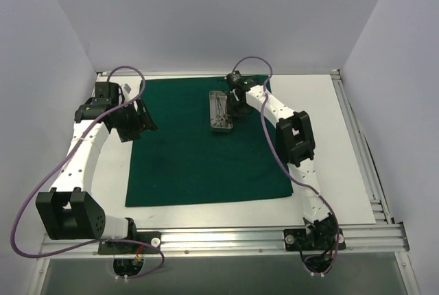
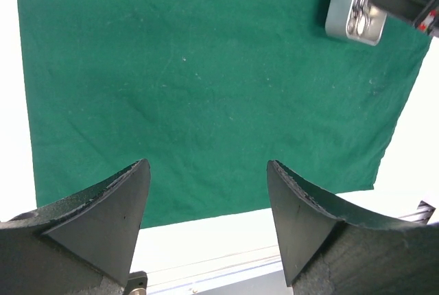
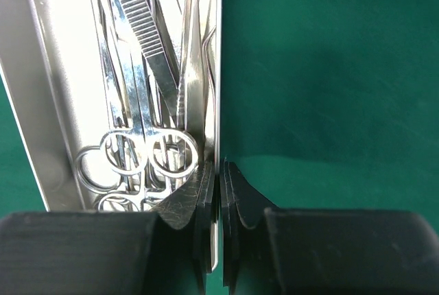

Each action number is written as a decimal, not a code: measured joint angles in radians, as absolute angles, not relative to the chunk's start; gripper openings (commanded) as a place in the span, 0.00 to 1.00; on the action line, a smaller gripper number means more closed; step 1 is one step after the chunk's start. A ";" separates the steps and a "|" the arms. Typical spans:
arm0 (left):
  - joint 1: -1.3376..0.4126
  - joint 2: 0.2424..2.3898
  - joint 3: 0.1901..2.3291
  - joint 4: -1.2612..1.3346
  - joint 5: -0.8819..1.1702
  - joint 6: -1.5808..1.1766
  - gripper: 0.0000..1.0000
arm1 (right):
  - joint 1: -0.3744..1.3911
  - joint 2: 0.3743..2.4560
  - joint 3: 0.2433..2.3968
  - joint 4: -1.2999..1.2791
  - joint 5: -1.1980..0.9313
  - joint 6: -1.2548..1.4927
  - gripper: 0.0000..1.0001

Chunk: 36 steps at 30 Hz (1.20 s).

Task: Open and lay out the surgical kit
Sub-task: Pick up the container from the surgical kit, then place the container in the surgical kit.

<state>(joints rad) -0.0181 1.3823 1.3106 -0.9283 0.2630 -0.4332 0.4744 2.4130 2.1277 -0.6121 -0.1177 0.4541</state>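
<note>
The dark green cloth [image 1: 199,151] lies spread flat as a large square drape; it also fills the left wrist view [image 2: 206,82] and shows in the right wrist view [image 3: 322,68]. A small silver tray [image 1: 220,112] sits on its far middle part, holding ring-handled forceps [image 3: 130,151] and tweezers [image 3: 147,34]. The tray also shows in the left wrist view [image 2: 360,3]. My right gripper [image 3: 219,171] is shut on the tray's right wall [image 3: 215,68]. My left gripper [image 2: 208,202] is open and empty above the cloth's left edge [image 1: 137,120].
The white table [image 1: 329,151] extends right of the cloth to an aluminium rail [image 1: 363,151]. White walls enclose the back and sides. A front rail [image 1: 226,240] carries both arm bases. Purple cables loop off each arm.
</note>
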 measured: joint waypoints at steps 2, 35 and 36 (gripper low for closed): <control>-0.018 1.390 1.317 -0.928 0.263 -0.433 0.77 | 0.477 2.390 2.086 -0.619 -0.097 0.446 0.00; -0.048 1.476 1.319 -0.915 0.309 -0.444 0.72 | 0.291 2.140 1.697 -0.475 0.116 0.157 0.00; -0.051 1.480 1.319 -0.916 0.310 -0.445 0.72 | 0.282 2.144 1.698 -0.472 0.116 0.153 0.00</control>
<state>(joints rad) -0.0509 1.4796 1.3186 -0.9157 0.3099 -0.4446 0.2821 2.1441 1.6978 -0.4717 0.1158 0.1532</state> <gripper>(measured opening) 0.726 0.057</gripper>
